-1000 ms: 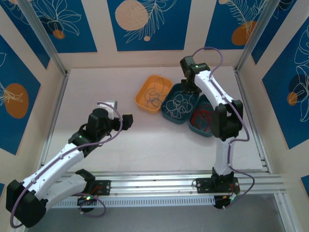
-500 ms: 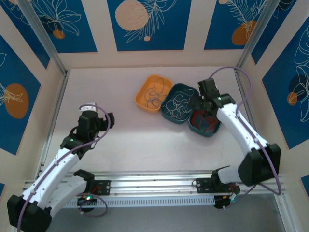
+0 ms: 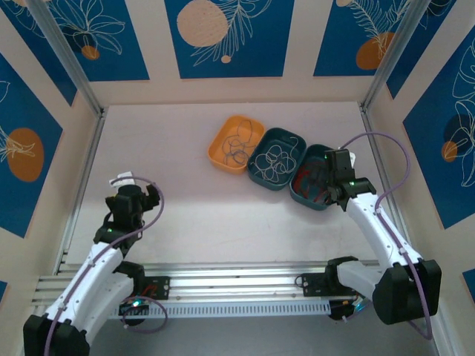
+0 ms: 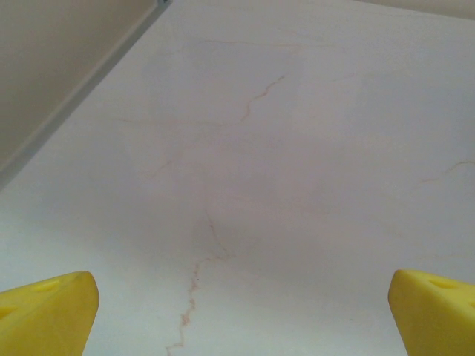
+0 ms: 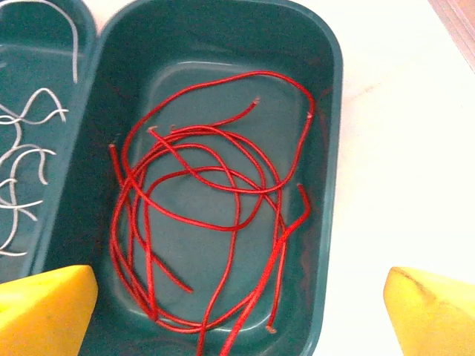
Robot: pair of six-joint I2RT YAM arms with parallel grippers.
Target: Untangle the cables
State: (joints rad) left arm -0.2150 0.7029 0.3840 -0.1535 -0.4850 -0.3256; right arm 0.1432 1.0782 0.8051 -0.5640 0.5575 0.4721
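Pale bench [image 3: 223, 215]. Red cables [image 3: 312, 185] looped in teal tray [image 5: 330, 148] near right edge; right pincer [image 5: 237, 311] spread above them. Left pincer [image 4: 237, 311] spread over bare left side. Sorting seems done; next, arms withdraw.

red cables [image 5: 278, 248]: loops cut at bottom edge | whitish cables [image 5: 76, 52]: cut at left edge

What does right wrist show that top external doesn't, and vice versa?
Right wrist: the red cables strand by strand, with loose ends and loops crossing, and the open right gripper above them, a yellow fingertip on each side. Top external: the orange tray with dark cables, the whole middle teal tray, and the left arm off to the left. Both: the right teal tray holding the red cables, and whitish cables in the tray beside it.
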